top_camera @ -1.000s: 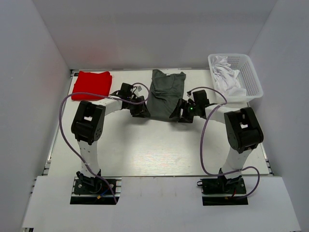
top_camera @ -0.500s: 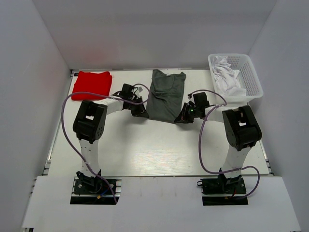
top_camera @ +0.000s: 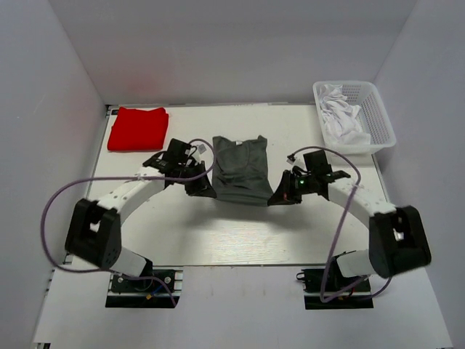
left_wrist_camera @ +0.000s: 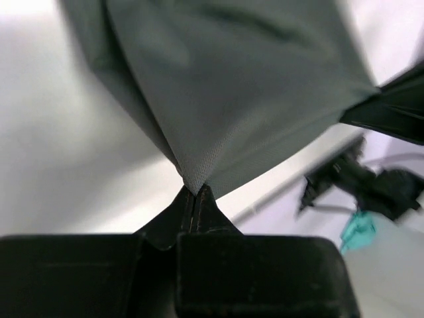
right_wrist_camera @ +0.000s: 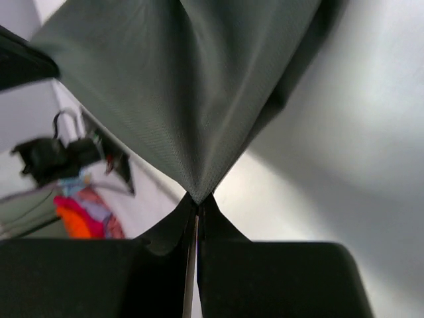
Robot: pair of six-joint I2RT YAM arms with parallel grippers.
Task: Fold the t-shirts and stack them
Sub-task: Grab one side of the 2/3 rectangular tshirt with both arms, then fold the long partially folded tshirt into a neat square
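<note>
A dark charcoal grey t-shirt (top_camera: pixel 240 169) hangs stretched between my two grippers above the middle of the table. My left gripper (top_camera: pixel 201 189) is shut on its near left corner, and the cloth (left_wrist_camera: pixel 225 86) fans out from the pinched jaws (left_wrist_camera: pixel 194 193). My right gripper (top_camera: pixel 280 195) is shut on the near right corner, where the fabric (right_wrist_camera: pixel 192 86) runs taut into the closed jaws (right_wrist_camera: pixel 198 197). A folded bright red t-shirt (top_camera: pixel 139 128) lies at the far left of the table, apart from both grippers.
A white plastic basket (top_camera: pixel 378 115) holding crumpled white cloth (top_camera: pixel 340 116) stands at the far right. White walls close in the table (top_camera: pixel 218 233) at the back and both sides. The arm bases sit at the near edge.
Both grippers have shut on the grey t-shirt's near corners and pulled it toward the near side, lifting it. The shirt now sits lower in the top view and is drawn flatter.
</note>
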